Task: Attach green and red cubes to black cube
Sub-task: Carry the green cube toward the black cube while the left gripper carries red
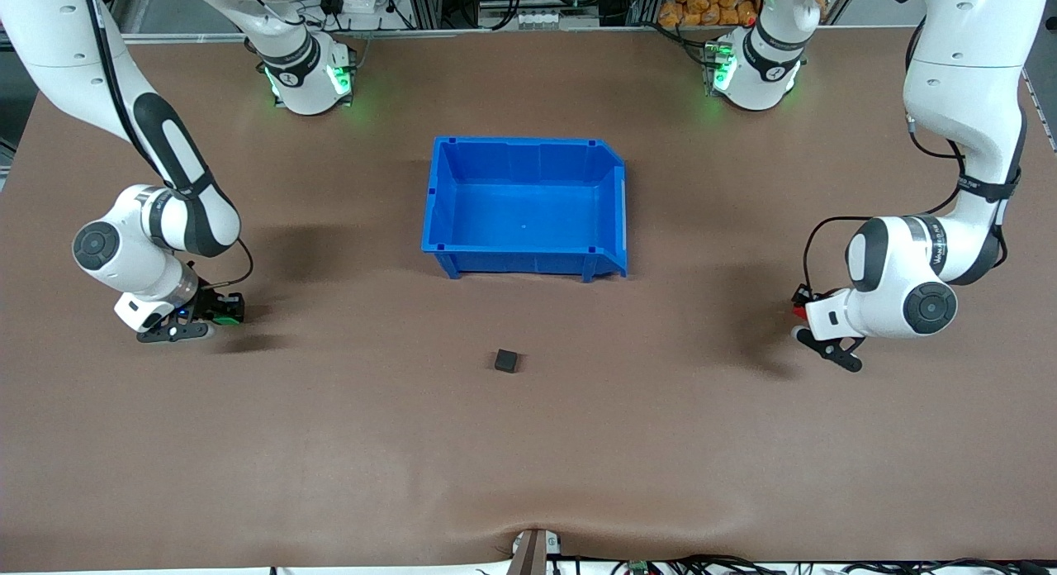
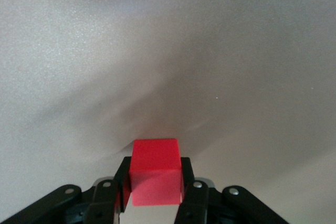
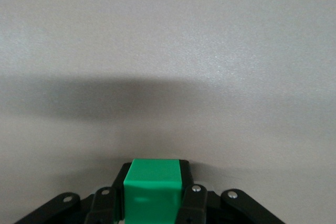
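The black cube point(image 1: 506, 360), small and matte, sits alone mid-desk, nearest the front edge, likely the anchor for the other two. Toward the desk's ends, the right hand point(image 1: 221, 309) is clamped on the bright green cube point(image 3: 152, 195) and the left hand point(image 1: 801, 312) on the red cube point(image 2: 156, 171), each low at the surface. Farthest stands a blue bin point(image 1: 528, 265).

Both arms: white shells, dark grey joint bands, black cables clipped along the links. Green lights glow at both bases above the blue bin point(image 1: 528, 207). Black linkage fingers point(image 2: 191, 195) with silver screws.
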`<state>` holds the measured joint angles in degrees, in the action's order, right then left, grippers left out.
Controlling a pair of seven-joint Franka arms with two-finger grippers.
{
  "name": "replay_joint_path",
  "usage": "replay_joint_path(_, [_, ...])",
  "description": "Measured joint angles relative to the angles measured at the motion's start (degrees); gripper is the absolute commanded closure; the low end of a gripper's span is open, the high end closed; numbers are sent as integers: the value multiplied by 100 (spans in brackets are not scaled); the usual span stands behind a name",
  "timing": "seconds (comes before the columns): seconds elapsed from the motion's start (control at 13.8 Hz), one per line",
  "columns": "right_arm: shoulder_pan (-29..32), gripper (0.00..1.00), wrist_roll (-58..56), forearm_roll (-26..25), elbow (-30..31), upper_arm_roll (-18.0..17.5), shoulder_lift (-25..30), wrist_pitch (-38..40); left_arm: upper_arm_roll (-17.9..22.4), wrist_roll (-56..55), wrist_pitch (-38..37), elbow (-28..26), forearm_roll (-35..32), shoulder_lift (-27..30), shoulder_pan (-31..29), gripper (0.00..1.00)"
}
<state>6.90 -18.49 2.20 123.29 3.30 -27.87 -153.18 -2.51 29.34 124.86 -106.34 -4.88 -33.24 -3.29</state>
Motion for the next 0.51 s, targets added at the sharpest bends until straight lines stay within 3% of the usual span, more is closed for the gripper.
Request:
replay_joint_path(0.29, [4, 90, -300, 0, -1, 2, 2, -1, 4, -16, 6, 124, 46, -1, -58, 100])
replay_joint_path(0.51, [6, 90, -1056, 0, -33, 10, 17, -5, 13, -43, 6, 287, 480, -2, -139, 100])
